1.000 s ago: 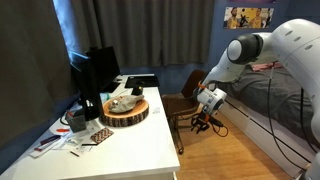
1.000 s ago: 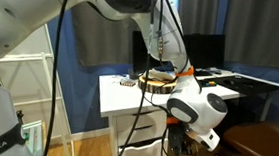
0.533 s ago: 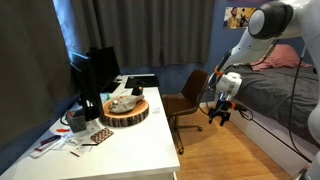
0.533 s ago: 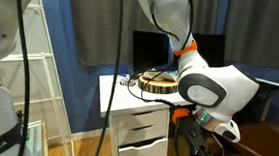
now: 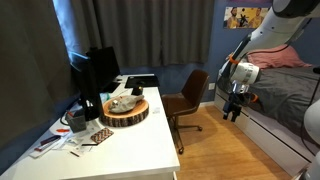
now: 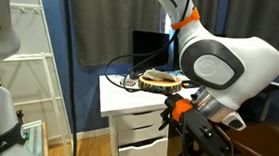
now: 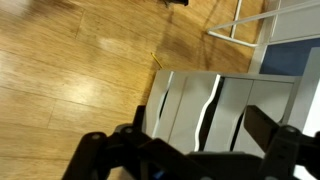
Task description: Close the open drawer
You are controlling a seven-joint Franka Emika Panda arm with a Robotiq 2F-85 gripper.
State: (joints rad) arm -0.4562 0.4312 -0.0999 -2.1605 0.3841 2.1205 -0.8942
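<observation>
Since the earlier frame, the gripper has been carried further from the surface, past the chair and toward the bed. In the wrist view the fingers are seen spread apart, with nothing held between them. The drawers are located under the white surface, near the gripper but apart from it. Their white fronts are shown in the wrist view beyond the fingers, next to the wooden floor. Whether a drawer stands open cannot be told.
</observation>
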